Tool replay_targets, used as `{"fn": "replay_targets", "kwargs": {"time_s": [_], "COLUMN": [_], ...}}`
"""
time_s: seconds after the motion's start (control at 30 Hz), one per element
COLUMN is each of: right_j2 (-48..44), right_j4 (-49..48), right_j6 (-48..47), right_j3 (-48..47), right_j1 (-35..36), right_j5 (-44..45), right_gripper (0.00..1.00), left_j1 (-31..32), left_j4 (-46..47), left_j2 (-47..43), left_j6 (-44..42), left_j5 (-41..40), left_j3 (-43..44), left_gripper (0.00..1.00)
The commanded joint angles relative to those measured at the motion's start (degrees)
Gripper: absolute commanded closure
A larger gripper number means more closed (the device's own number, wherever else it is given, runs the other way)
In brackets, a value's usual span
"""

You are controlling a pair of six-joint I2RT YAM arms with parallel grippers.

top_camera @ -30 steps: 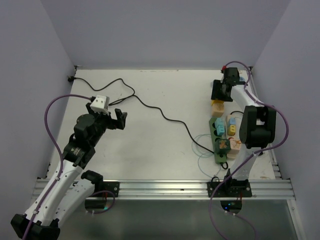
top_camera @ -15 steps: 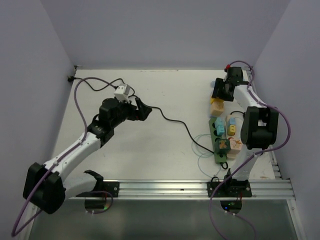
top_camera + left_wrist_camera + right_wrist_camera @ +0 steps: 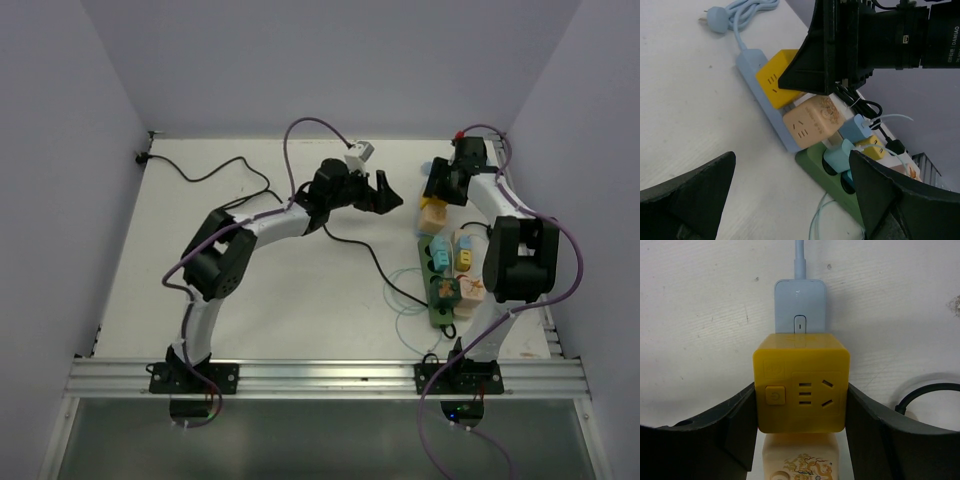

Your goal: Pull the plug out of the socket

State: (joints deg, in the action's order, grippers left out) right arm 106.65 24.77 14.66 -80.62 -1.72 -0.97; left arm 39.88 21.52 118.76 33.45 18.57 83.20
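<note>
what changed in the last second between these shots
The left gripper swung from the near left to the far middle, toward the strips, jaws open and empty. The right gripper stayed clamped on the yellow cube; light blue strip and green socket unmoved.

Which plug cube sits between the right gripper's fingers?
The yellow cube, at the light blue strip's switch end, touched by both fingers; the beige cube beside it is not.

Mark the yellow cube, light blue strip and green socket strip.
yellow cube (image 3: 801, 385): right wrist view, outlet face.
light blue strip (image 3: 800, 300): right wrist view, end by its cord.
green socket strip (image 3: 812, 162): left wrist view, bare end.
</note>
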Motion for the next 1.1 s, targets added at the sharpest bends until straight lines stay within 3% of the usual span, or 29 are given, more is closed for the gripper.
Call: {"fn": "replay_targets", "kwargs": {"time_s": [0.0, 0.13, 0.4, 0.83, 0.97, 1.07], "right_j2": [-4.6, -3.6, -2.4, -3.1, -3.3, -3.3], "right_j4": [-3.0, -2.9, -3.3, -4.6, -4.6, -4.2], "right_j6": [2.0, 2.9, 4.1, 3.5, 3.2, 3.4], "right_j3": [-0.2, -0.9, -1.6, 1.2, 1.3, 0.6], "right_j1": [-0.1, -0.3, -0.2, -0.3, -0.2, -0.2], "right_j5": [0.6, 0.5, -0.2, -1.1, -0.7, -1.0], "right_gripper": [0.85, 0.86, 0.87, 0.87, 0.87, 0.87], "left_j1": [2.0, 4.1, 6.0, 6.3, 6.3, 6.3], "left_j4": [2.4, 1.0, 1.3, 1.4, -1.0, -0.3], "left_j2": [7.4, 13.8, 21.7, 27.9, 29.9, 29.3], "left_j6": [1.6, 2.4, 3.8, 7.8, 7.9, 7.7], "left_j5": [4.4, 4.8, 4.8, 1.1, 1.5, 1.6], "left_j3": [9.7, 17.2, 22.9, 32.0, 34.2, 30.5], "left_gripper": [0.00, 0.00, 0.00, 0.00, 0.06, 0.13]}}
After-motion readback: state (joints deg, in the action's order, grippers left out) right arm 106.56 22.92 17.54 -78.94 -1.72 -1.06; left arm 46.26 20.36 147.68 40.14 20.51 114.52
